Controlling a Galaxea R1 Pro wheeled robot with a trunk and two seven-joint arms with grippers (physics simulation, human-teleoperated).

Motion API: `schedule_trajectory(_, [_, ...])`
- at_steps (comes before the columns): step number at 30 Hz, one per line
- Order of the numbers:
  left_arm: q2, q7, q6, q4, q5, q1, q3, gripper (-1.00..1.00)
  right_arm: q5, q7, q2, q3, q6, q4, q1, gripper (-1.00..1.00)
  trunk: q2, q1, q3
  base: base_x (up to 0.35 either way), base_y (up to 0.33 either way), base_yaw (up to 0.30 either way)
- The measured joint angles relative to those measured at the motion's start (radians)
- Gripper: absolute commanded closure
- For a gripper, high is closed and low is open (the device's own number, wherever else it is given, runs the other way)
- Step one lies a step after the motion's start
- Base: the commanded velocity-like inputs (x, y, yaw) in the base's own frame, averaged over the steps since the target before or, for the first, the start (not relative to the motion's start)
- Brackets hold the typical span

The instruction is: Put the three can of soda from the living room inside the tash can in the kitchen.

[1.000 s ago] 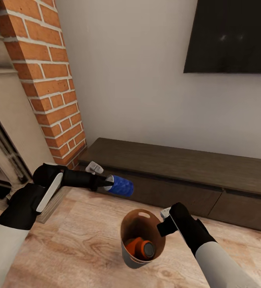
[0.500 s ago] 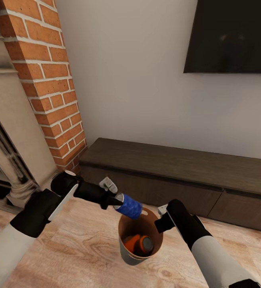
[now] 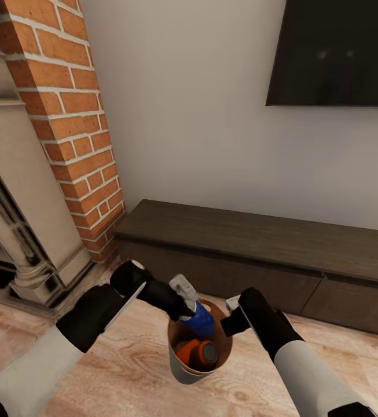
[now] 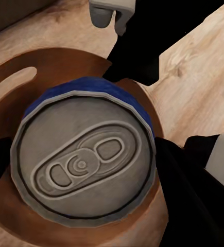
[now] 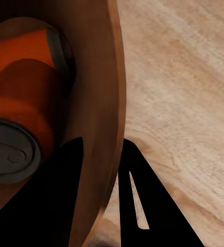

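Note:
The pale grey trash can [image 3: 180,366] with a brown inside hangs from my right gripper above the wood floor in front of me. Two orange soda cans [image 3: 187,351] lie in it, showing close up as orange cans [image 5: 24,92] in the right wrist view. My left gripper [image 3: 190,310] is shut on the blue soda can [image 3: 202,321], holding it tilted in the bin's mouth. The can's silver top [image 4: 83,164] faces the left wrist camera, with the bin's handle slot [image 4: 11,85] behind it. My right gripper [image 3: 230,323] is shut on the bin's rim, its wall [image 5: 99,128] between the fingers [image 5: 55,200].
I am in the living room. A dark low cabinet [image 3: 258,243] runs along the wall just behind the bin. The red brick fireplace [image 3: 67,116] stands at the left and the wall TV [image 3: 339,52] hangs at the upper right. Light wood floor [image 3: 125,365] lies below the bin.
My left arm has swung right and down, carrying the blue can from left of the bin into its mouth. The right gripper has kept its hold on the rim.

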Motion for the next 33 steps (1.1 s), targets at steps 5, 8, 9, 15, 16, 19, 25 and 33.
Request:
schedule_trajectory(5, [-0.110, 0.011, 0.000, 0.093, -0.157, 0.000, -0.005, 1.00, 0.019, -0.001, 0.002, 0.001, -0.003, 0.000, 0.000, 1.00, 0.000, 0.000, 0.000, 0.000, 0.000, 0.000])
schedule_trajectory(8, [-0.139, 0.017, 0.000, 0.128, -0.228, -0.001, -0.006, 1.00, 0.012, -0.001, 0.001, 0.001, -0.002, 0.000, 0.000, 1.00, 0.000, 0.000, 0.000, 0.000, 0.000, 0.000])
schedule_trajectory(9, [-0.143, 0.020, 0.000, 0.132, -0.240, -0.001, -0.006, 1.00, 0.009, -0.001, 0.001, 0.001, -0.002, 0.000, 0.000, 1.00, 0.000, 0.000, 0.000, 0.000, 0.000, 0.000])
schedule_trajectory(15, [-0.154, 0.095, -0.001, 0.145, -0.359, 0.000, -0.004, 1.00, 0.016, -0.001, 0.001, 0.002, -0.003, 0.000, 0.000, 1.00, 0.000, 0.000, 0.000, 0.000, 0.000, 0.000])
schedule_trajectory(16, [-0.154, 0.100, 0.000, 0.146, -0.362, 0.000, -0.005, 1.00, 0.016, -0.001, 0.001, 0.002, -0.003, 0.000, 0.000, 1.00, 0.000, 0.000, 0.000, 0.000, 0.000, 0.000])
schedule_trajectory(19, [-0.155, 0.120, 0.000, 0.152, -0.368, 0.000, -0.008, 1.00, 0.011, -0.001, 0.004, 0.004, -0.002, 0.000, 0.000, 1.00, 0.000, 0.000, 0.000, 0.000, 0.000, 0.000])
schedule_trajectory(25, [-0.166, 0.152, 0.000, 0.221, -0.366, 0.000, -0.026, 1.00, 0.016, -0.002, 0.014, 0.005, -0.003, 0.000, 0.000, 1.00, 0.000, 0.000, 0.000, 0.000, 0.000, 0.000])
schedule_trajectory(33, [-0.212, 0.158, -0.047, 0.323, -0.377, -0.001, -0.028, 1.00, 0.017, -0.002, 0.023, 0.009, -0.003, 0.000, 0.000, 1.00, 0.000, 0.000, 0.000, 0.000, 0.000, 0.000])
